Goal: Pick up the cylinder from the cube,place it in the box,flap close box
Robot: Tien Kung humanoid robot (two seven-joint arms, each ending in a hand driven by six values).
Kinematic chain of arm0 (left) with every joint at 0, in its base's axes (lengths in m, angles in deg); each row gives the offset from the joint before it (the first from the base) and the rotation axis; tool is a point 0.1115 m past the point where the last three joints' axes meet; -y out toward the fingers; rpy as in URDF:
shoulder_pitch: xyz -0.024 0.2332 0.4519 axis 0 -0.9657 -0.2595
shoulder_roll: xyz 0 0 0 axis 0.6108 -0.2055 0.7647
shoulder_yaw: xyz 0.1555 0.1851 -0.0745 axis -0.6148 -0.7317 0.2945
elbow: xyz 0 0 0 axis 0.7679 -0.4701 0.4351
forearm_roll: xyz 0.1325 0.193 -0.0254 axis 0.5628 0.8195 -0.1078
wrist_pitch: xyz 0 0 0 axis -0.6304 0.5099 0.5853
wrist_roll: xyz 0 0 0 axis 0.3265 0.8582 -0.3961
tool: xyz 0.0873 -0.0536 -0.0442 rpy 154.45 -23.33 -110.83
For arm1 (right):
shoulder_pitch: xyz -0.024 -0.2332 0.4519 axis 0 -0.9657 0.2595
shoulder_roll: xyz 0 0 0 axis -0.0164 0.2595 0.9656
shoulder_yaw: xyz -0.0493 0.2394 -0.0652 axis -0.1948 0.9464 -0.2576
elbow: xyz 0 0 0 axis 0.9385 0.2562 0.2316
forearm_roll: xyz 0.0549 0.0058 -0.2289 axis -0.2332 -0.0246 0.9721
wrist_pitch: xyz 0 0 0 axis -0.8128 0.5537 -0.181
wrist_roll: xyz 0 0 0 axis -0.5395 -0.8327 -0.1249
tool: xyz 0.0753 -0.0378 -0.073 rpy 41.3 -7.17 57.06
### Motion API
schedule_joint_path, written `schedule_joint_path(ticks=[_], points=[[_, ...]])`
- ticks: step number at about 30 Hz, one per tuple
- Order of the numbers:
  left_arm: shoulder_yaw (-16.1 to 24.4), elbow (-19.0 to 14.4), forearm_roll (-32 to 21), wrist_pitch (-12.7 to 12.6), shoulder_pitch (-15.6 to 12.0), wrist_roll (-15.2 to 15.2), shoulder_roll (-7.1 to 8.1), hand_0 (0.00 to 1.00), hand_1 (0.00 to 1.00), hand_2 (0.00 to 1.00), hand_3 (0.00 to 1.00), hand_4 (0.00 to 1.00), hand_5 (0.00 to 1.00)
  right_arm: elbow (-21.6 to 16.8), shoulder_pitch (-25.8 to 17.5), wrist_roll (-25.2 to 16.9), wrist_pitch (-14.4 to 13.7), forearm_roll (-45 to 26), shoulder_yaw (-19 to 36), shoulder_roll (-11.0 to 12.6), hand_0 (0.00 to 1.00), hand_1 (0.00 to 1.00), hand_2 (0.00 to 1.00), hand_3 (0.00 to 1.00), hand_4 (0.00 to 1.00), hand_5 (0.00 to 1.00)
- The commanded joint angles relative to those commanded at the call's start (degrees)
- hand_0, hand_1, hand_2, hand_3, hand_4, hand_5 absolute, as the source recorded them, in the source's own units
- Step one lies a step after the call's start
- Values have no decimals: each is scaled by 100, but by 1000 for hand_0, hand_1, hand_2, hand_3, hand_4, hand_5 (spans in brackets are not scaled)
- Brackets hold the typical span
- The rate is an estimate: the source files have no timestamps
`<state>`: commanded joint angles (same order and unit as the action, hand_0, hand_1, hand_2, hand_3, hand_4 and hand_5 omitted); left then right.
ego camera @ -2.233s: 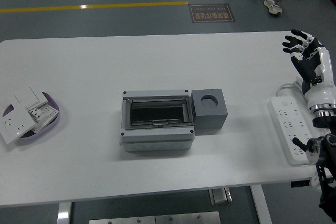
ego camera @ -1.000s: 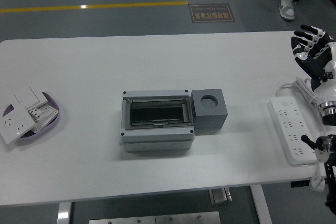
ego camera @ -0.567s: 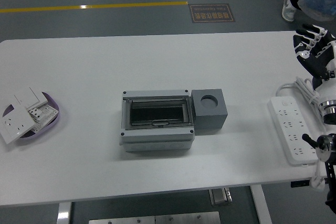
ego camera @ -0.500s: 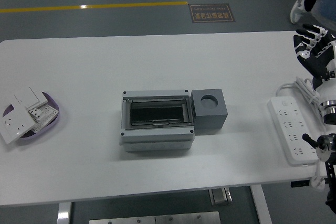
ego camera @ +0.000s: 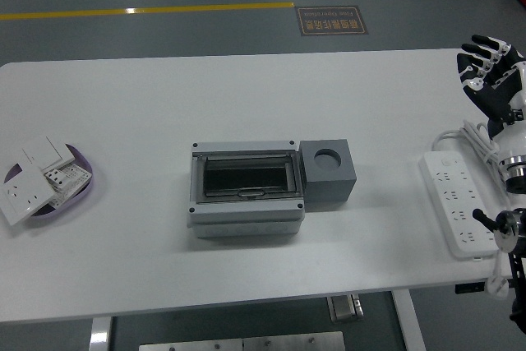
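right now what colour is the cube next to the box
Dark grey, with a round hole in its top; the cube shows best in the head view.

One box, one cube, one power strip, one bowl.

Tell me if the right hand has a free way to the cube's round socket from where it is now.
Probably yes. The right hand is raised over the table's far right edge, fingers spread and holding nothing. Only bare table lies between it and the cube; the power strip lies nearer, off that line. Whether the socket holds a cylinder is unclear.
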<state>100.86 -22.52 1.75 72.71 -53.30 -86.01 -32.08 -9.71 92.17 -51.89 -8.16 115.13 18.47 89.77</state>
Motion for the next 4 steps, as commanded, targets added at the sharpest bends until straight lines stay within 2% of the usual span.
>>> schedule_joint_path(ticks=[4], points=[[-7, 0, -5, 1, 9, 3, 9, 635, 661, 581, 669, 722, 312, 0, 9, -22, -23, -22, -16, 8, 700, 628, 624, 632, 708, 110]])
